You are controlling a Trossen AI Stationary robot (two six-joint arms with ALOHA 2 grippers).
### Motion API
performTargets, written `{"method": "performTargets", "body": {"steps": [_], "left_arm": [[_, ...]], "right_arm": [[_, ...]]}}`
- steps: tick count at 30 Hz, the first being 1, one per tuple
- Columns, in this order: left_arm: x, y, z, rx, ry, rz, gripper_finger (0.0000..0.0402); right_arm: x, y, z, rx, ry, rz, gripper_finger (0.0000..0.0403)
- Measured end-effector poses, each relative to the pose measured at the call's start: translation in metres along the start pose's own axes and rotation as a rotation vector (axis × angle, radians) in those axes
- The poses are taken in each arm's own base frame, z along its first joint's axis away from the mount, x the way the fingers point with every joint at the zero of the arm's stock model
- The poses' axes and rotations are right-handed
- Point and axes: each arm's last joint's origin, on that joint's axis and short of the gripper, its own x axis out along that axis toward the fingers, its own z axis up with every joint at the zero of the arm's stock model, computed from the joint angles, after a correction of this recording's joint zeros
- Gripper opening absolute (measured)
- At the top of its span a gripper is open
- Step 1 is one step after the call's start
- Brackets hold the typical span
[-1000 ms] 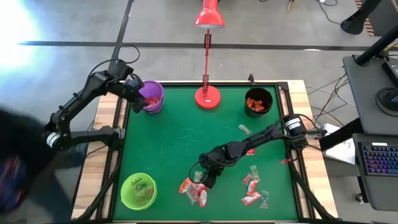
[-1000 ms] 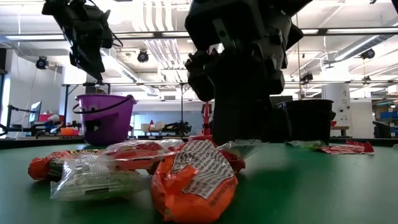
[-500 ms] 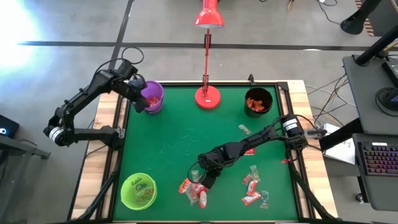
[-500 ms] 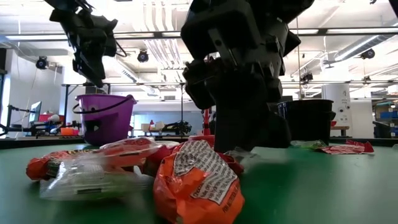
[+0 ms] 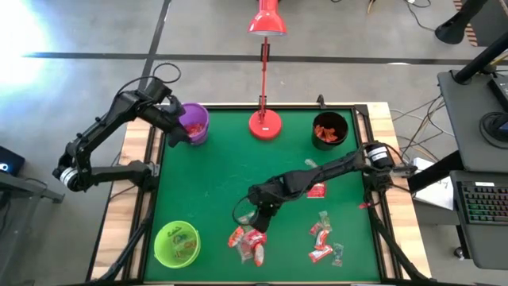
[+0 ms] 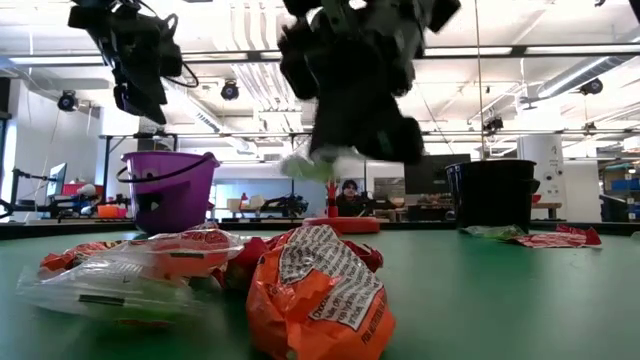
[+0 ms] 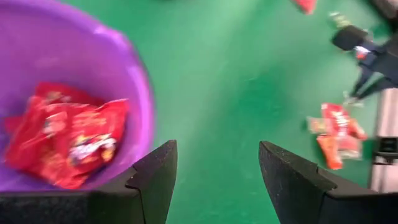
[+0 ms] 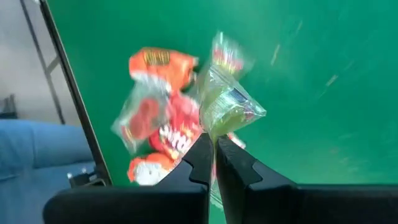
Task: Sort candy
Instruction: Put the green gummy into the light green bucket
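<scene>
Presently on the green table:
- right gripper: fingers clenched on a clear greenish candy packet, carrying it clear of the tabletop above the near candy pile; the packet is dangling pale beneath the gripper in the low view.
- left gripper: fingers standing released and holding nothing, hovering just beside the purple bucket, which is containing red wrapped candy.
- loose candy: lying scattered near the table's front right.
- black cup: sitting at the far right, holding orange-red sweets.
- lime-green bowl: sitting at the front left corner.
- red lamp base: resting at the far edge.
</scene>
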Motion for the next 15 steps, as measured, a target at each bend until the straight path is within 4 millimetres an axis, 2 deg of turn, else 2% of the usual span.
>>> {"method": "performTargets", "body": {"steps": [6, 15], "left_arm": [[-0.002, -0.008, -0.002, 0.035, -0.043, -0.197, 0.0208], [0.002, -0.019, 0.000, 0.089, -0.056, -0.351, 0.0208]], "right_arm": [[-0.034, 0.004, 0.040, -0.048, -0.177, -0.038, 0.0008], [-0.097, 0.002, 0.102, -0.090, -0.504, -0.099, 0.0009]]}}
